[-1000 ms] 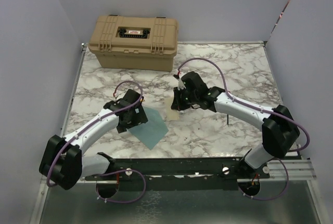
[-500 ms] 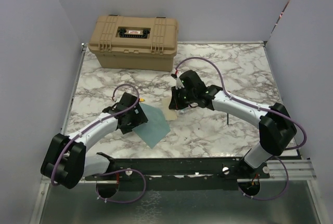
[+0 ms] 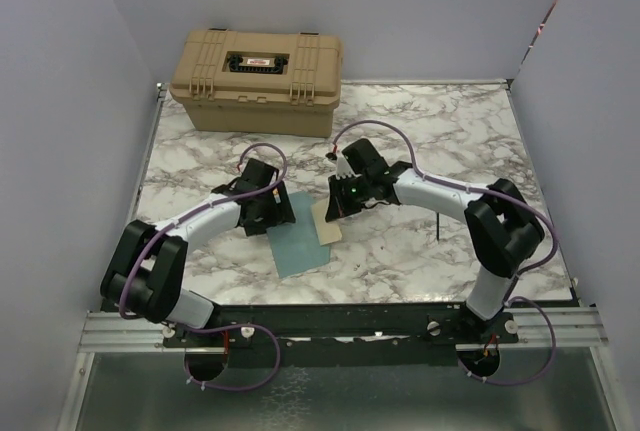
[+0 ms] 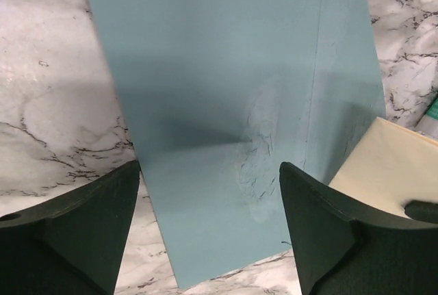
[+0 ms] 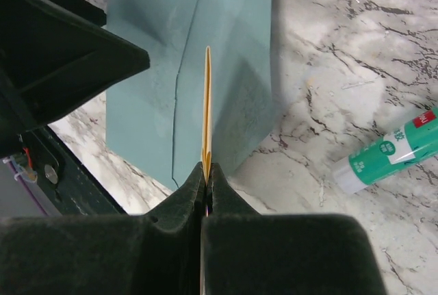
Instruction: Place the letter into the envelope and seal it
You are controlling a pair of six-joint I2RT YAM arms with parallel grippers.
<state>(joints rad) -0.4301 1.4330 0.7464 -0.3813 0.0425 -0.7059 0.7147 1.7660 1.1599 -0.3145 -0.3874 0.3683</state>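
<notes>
The flat teal paper envelope (image 4: 233, 103) lies on the marble-patterned desk (image 3: 420, 141) near its front edge, between the 2 arms. The left claw (image 4: 210, 166) is released, with its 2 dark fingers (image 4: 75, 233) spread wide on either side of the envelope's near part. Whether they touch the paper cannot be told.

The right claw (image 5: 207, 172) is clenched on the cream-beige rectangular paper card, the letter (image 5: 207, 103). In the right wrist view the letter shows edge-on, over the envelope. In the left wrist view its corner overlaps the envelope's edge on the side of the right arm.

A green-and-white glue stick (image 5: 387, 152) lies on the desk near the envelope, apart from it. A tan hard plastic case (image 3: 258, 76) stands at the far edge of the desk.
</notes>
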